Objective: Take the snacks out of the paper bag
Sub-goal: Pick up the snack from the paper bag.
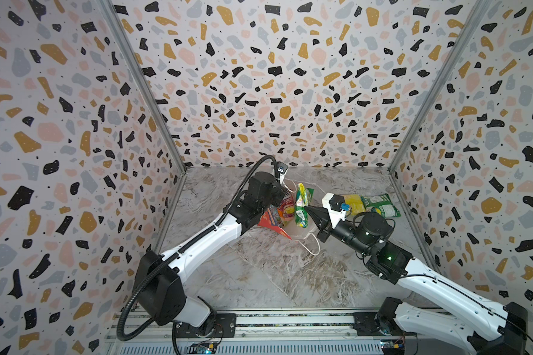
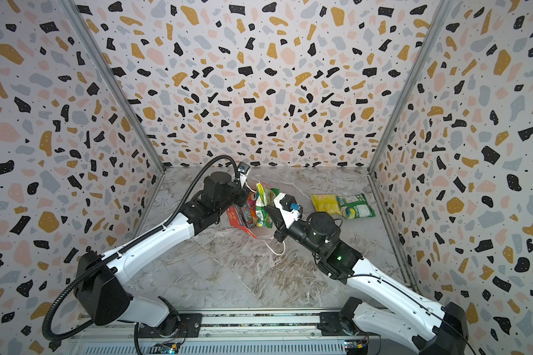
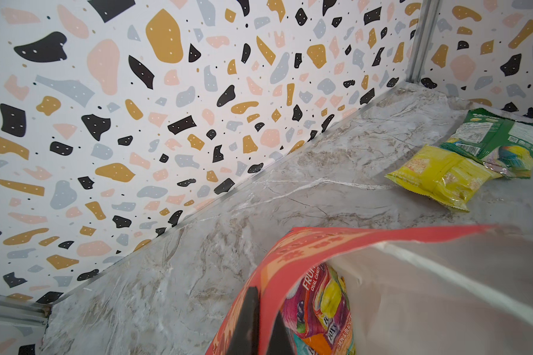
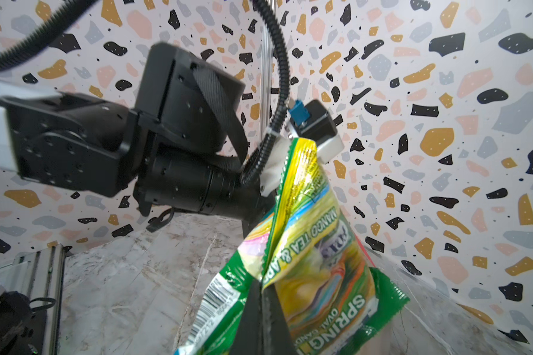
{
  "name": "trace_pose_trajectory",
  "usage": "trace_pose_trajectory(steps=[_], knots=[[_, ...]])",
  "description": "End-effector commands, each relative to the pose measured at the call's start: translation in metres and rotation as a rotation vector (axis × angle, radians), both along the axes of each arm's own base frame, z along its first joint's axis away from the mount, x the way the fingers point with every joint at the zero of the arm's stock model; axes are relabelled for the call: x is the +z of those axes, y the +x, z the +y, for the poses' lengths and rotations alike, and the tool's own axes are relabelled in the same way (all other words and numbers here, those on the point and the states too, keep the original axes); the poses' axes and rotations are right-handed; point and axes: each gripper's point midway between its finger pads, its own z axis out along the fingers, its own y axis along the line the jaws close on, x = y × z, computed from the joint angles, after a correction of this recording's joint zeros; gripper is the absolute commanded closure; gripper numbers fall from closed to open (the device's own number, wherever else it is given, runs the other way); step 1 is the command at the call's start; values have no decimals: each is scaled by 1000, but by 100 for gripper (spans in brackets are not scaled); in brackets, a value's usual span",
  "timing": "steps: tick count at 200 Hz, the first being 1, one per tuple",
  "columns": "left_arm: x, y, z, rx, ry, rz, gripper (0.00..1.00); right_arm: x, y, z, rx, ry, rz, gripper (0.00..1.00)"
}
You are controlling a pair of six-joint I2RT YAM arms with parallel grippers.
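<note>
Closest to the top camera, the mounting rail (image 1: 290, 321) runs along the near edge of the marble table (image 1: 259, 276). A broad bare stretch of the table lies between the rail and the work. At mid-table the paper bag (image 1: 271, 219) lies tipped, with its white cord handle (image 1: 313, 246) trailing toward the rail. The left gripper (image 3: 263, 329) is closed on the bag's red wall at the mouth, one finger on each side of the paper. A multicoloured fruit packet (image 3: 317, 307) sits inside the bag against the white lining. The right gripper (image 4: 261, 292) is clamped on the side of a green-and-yellow packet (image 4: 314, 246), about midway up, which stands upright at the bag's mouth. Whether it is fully clear of the bag cannot be told. Well apart from the bag, a yellow packet (image 1: 356, 203) overlaps the end of a green packet (image 1: 380, 206). The green one lies near the right-hand wall's base edge. Both arms meet over the bag, close together.
</note>
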Motion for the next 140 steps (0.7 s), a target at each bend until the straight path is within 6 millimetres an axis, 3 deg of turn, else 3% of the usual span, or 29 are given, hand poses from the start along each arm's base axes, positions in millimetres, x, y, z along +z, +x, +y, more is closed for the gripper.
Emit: trace_pose_trajectory(steps=[1,59,105,140], knots=[[50,-11,-8,-75,-123,-153,100,45,-14,-12,24,107,-44,100],[28,-36,-7,-153,-126,-125,100,63,-22,-36,-26,163,8,100],[16,-51,-3,-182,-127,-100,100,71,-12,-65,-173,210,67,100],[10,-66,-4,-231,-154,-100,100,65,8,-91,-341,235,119,100]])
